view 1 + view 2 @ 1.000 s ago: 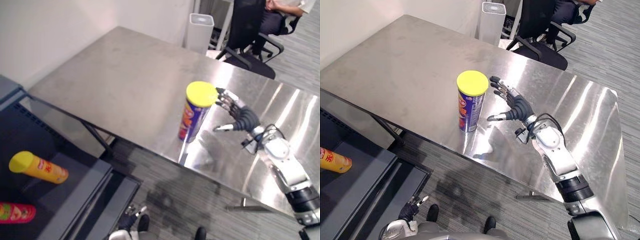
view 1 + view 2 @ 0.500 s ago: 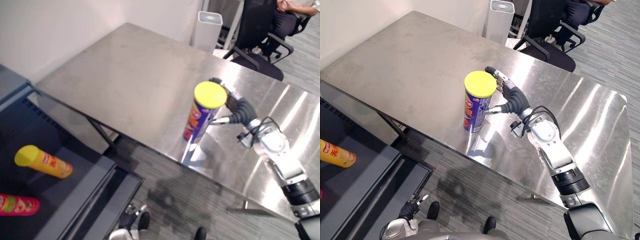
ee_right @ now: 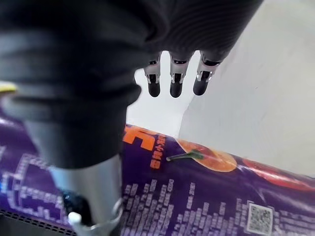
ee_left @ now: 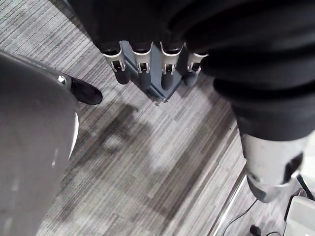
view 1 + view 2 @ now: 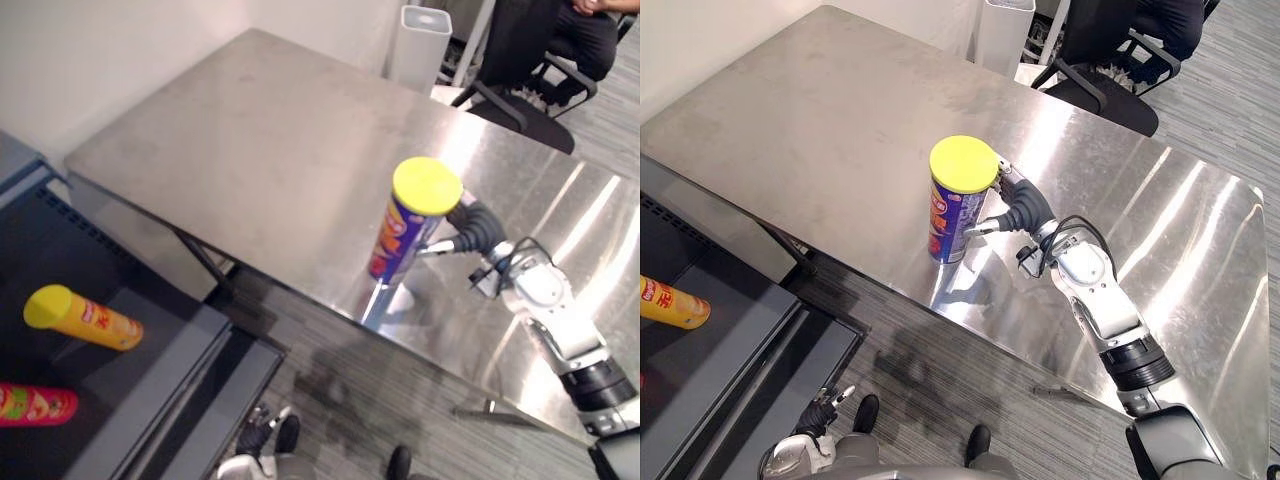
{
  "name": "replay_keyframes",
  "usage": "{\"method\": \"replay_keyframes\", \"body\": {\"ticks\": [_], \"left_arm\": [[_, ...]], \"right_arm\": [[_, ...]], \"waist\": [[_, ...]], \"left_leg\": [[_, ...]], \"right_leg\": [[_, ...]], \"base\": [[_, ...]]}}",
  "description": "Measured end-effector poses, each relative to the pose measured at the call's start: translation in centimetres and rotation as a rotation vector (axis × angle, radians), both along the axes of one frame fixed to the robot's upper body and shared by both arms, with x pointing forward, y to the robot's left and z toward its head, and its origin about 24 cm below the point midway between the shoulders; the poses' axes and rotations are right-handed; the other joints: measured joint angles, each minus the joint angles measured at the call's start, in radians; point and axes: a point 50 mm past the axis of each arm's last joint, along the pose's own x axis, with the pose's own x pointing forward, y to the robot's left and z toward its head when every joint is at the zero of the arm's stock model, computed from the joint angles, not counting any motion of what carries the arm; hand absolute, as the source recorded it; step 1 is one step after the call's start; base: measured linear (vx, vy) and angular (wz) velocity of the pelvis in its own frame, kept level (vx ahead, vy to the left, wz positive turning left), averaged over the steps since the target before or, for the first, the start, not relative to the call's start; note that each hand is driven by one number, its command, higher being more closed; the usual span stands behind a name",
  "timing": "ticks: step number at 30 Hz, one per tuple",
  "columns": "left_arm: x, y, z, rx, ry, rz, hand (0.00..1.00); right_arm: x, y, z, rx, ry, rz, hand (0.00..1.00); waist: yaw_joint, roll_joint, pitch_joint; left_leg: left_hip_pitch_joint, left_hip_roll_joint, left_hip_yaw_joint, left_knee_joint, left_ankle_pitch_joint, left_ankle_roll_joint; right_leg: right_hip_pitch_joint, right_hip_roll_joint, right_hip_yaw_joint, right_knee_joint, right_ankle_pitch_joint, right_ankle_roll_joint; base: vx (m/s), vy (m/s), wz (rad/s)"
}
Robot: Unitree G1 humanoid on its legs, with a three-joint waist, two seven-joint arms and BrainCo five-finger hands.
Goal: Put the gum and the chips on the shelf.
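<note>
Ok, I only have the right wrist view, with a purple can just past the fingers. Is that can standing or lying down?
Observer: Standing. The purple can is upright, with a yellow lid, near the front edge of the steel table.
Operator: And where is the right hand against it?
Observer: The right hand is at the can's right side, thumb on the near side, fingers reaching behind it.
Operator: What's on the shelf?
Observer: The shelf sits low at the robot's left; an orange can and a red can lie on it.
</note>
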Motion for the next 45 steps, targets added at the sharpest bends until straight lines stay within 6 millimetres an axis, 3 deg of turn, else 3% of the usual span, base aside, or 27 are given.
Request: {"method": "replay_keyframes", "body": {"ticks": [7,16,17,23,33,38,45], "left_arm": [[0.0,0.0,0.0,0.003,0.001,0.003,0.0],[0.1,0.1,0.0,0.005,-0.002,0.004,0.0],[0.1,0.2,0.1,0.006,-0.002,0.004,0.0],[0.4,0.2,0.1,0.013,-0.008,0.01,0.0],[0.2,0.8,0.2,0.006,-0.013,0.078,0.0],[0.0,1.0,0.2,0.016,-0.006,0.091,0.0],[-0.4,1.3,0.1,0.015,0.006,0.115,0.0]], "right_arm": [[0.1,0.8,-1.4,-0.006,0.076,0.043,0.0],[0.1,2.3,-1.6,-0.024,0.101,0.105,0.0],[0.2,2.5,-1.7,-0.028,0.109,0.117,1.0],[0.3,2.8,-1.4,-0.028,0.112,0.136,1.0],[0.7,2.9,-1.0,-0.038,0.1,0.127,1.0],[1.2,2.8,0.9,-0.052,0.019,0.088,1.0],[0.0,0.7,5.8,0.067,-0.195,0.015,1.0]], "waist": [[0.001,-0.001,0.0],[0.004,-0.006,0.002],[0.005,-0.007,0.002],[0.024,-0.013,0.001],[0.029,-0.034,0.003],[0.025,-0.036,0.002],[0.017,-0.044,0.001]], "left_leg": [[0.0,0.001,0.001,0.001,0.0,0.0],[0.003,0.007,0.006,0.001,0.003,-0.002],[0.003,0.008,0.006,0.001,0.003,-0.002],[-0.001,0.007,0.001,0.001,0.003,-0.002],[0.004,0.008,0.005,0.002,0.004,-0.002],[0.023,0.009,0.009,0.0,0.004,-0.002],[0.052,0.013,0.038,-0.01,0.004,-0.003]], "right_leg": [[0.0,0.001,0.001,0.0,0.0,0.0],[-0.001,0.006,0.009,0.0,0.0,0.0],[-0.001,0.007,0.009,0.0,0.0,0.0],[-0.001,0.007,0.005,0.0,0.0,0.0],[0.0,0.008,0.009,0.0,0.0,0.0],[0.015,0.009,0.014,0.0,0.0,0.0],[0.018,0.009,0.045,0.003,0.0,0.0]], "base": [[0.0,0.0,0.0],[0.0,0.0,-0.01],[0.0,0.0,0.0],[0.0,0.0,0.01],[0.0,0.0,0.0],[0.0,0.0,-0.01],[-0.01,0.002,-0.11]]}}
